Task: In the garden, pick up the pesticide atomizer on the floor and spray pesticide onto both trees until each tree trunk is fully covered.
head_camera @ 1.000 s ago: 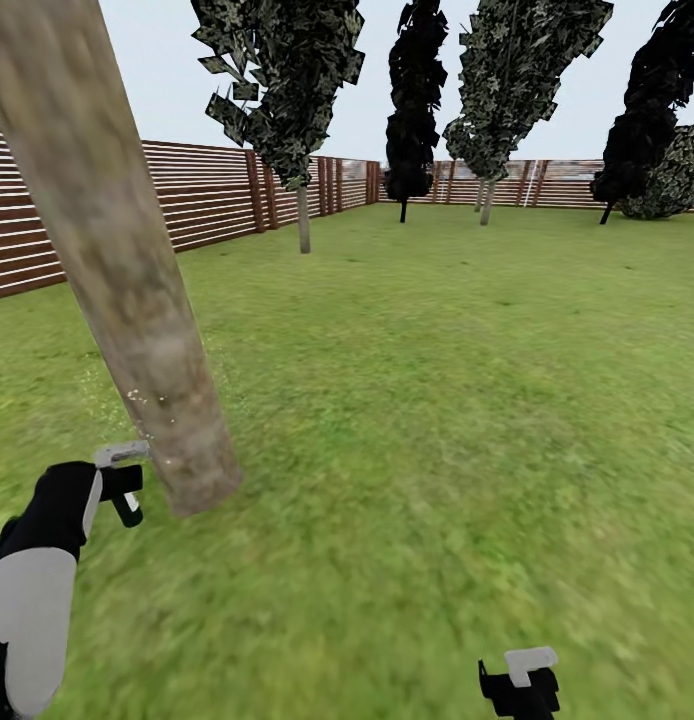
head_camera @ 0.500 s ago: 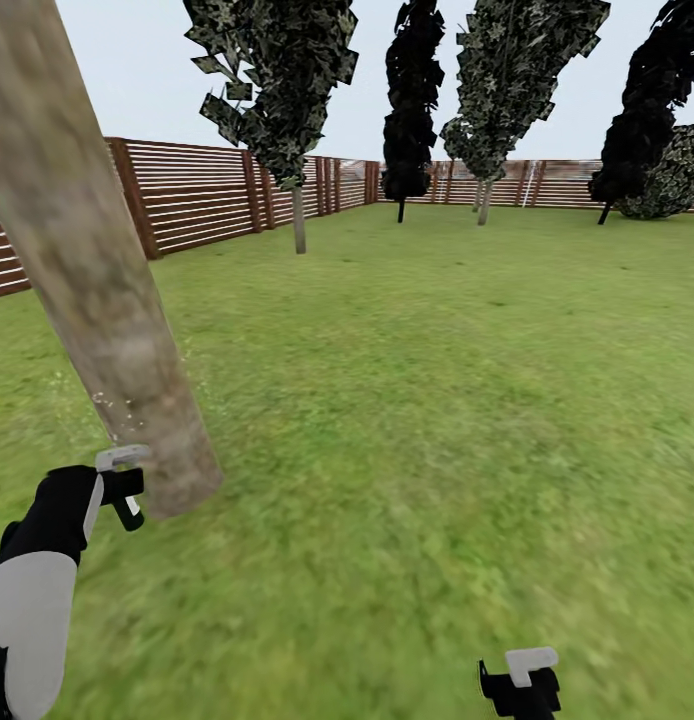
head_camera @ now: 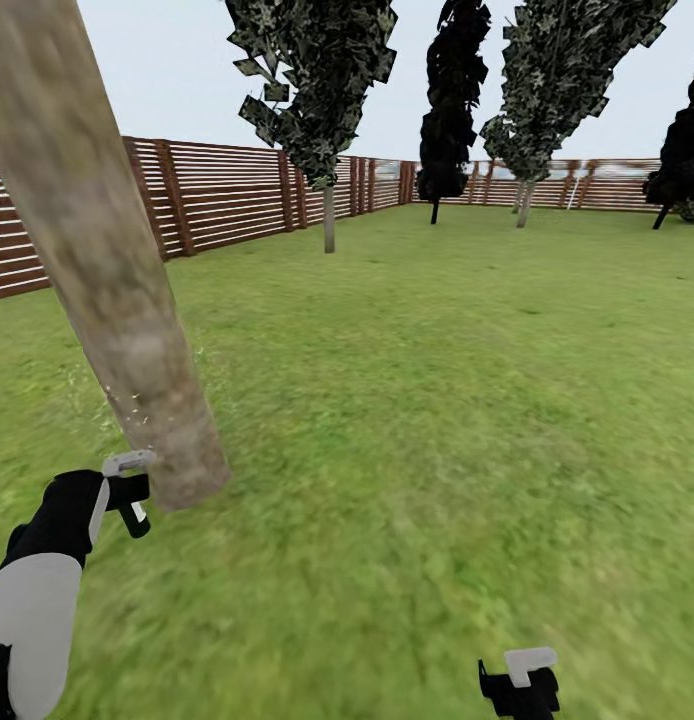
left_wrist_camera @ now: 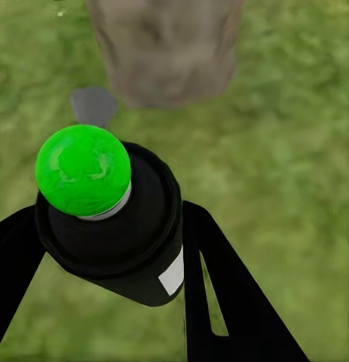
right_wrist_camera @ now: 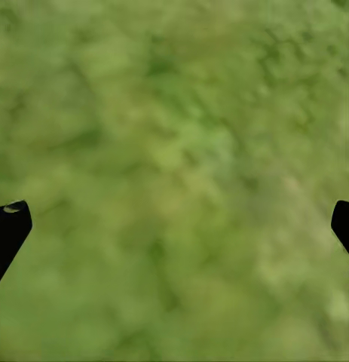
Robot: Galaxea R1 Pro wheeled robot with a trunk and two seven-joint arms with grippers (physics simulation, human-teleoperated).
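Flat, even daylight fills the head view under a pale overcast sky (head_camera: 167, 70), with no clear light direction and no cast shadows on the lawn (head_camera: 437, 400). Grass smears into soft blur toward the lower frame. Both wrist views are mushy; the trunk (left_wrist_camera: 165, 49) looks out of focus.

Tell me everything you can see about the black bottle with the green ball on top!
The pesticide atomizer is a stubby black bottle with a shiny bright green round cap on a pale collar and a small white patch on its side. It looks like plastic. It sits between the two black fingers of the left end effector, which is closed on it. Its top points toward the foot of the mottled tan-grey tree trunk standing in the grass.
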